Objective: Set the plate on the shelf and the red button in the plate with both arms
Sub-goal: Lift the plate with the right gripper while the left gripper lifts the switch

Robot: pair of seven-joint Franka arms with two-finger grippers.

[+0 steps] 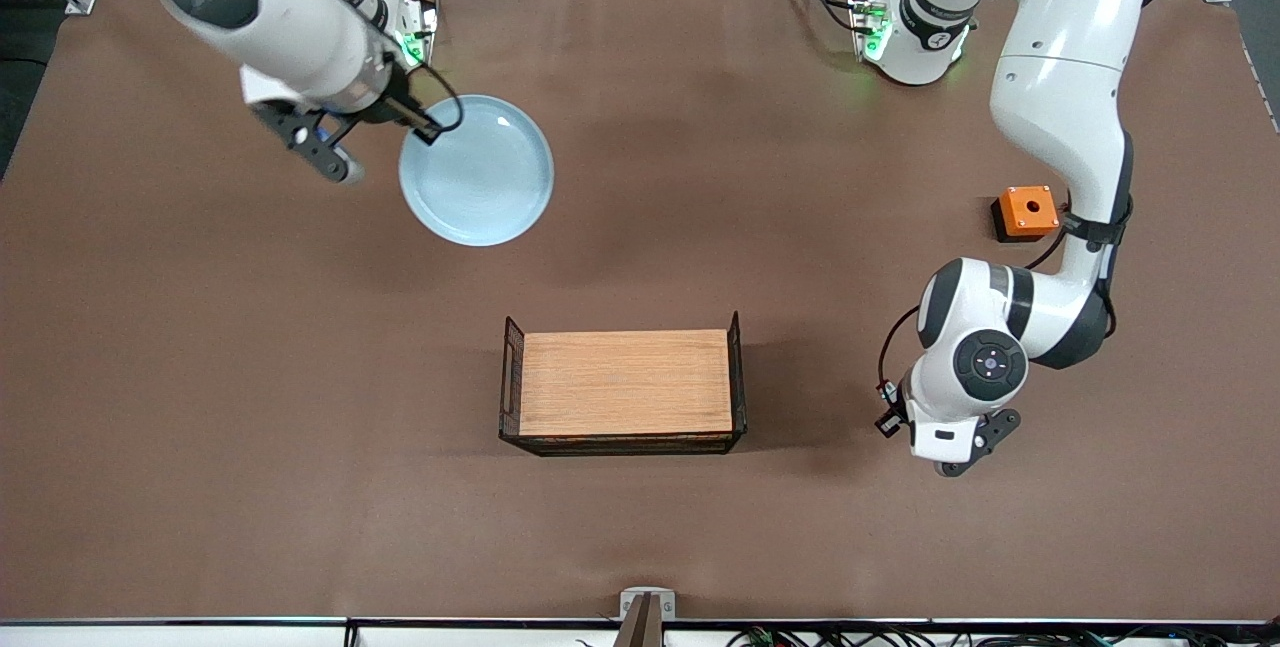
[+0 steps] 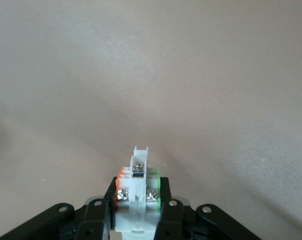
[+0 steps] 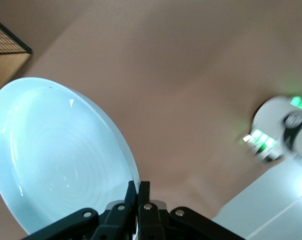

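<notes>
The right gripper (image 1: 425,130), reaching from the right arm's end of the table, is clamped on the rim of the plate (image 1: 477,170); the right wrist view shows its fingers pinched tight on that rim with the plate tilted and apparently lifted off the brown table (image 1: 200,377). A thin edge grip on a wide dish looks chancy: it could swing or slip out if the arm moves fast. The wooden tray (image 1: 625,382) sits mid-table, nearer the front camera than the plate, with wire ends that the plate might clip on the way down. Toward the left arm's end, an orange box (image 1: 1026,210) rests on the table. The left gripper (image 2: 139,220) is over bare table, beside the tray, and is closed on the red button (image 2: 139,192), whose white body with screws sticks out between the fingers. So small a part could twist in the grip or land askew on release.
</notes>
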